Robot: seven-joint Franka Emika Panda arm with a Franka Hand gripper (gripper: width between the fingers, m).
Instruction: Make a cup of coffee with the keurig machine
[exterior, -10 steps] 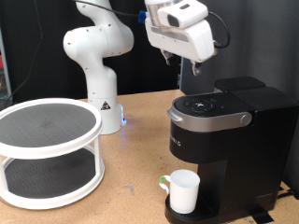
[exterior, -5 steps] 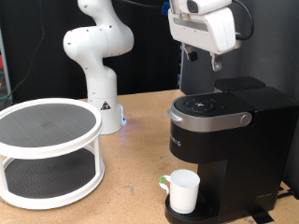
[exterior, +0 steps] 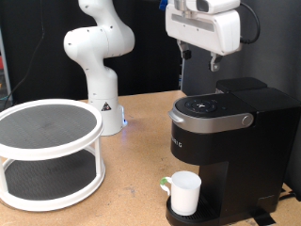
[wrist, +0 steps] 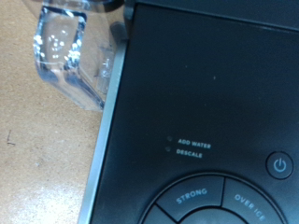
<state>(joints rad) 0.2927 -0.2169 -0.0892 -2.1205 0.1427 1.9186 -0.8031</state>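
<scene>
Your tool (exterior: 199,62) hangs in the air above the keurig (exterior: 226,141), near its control panel, touching nothing. Its two fingers point down with nothing between them; they stand well apart. The wrist view looks straight down on the control panel (wrist: 210,159), which suggests the tool is placed to work the top of the machine rather than the cup. The lid (exterior: 212,111) sits closed, its silver handle down at the front.

The cup (exterior: 184,192) stands well below the tool, upright on the round drip base (exterior: 179,213) under the spout, handle to the exterior view's left. Its contents cannot be seen. The clear water tank (wrist: 70,51) lies beside the panel; its fill level is unreadable.

The two-tier stand (exterior: 49,151) sits on the desk (exterior: 132,179), well off from the tool.
</scene>
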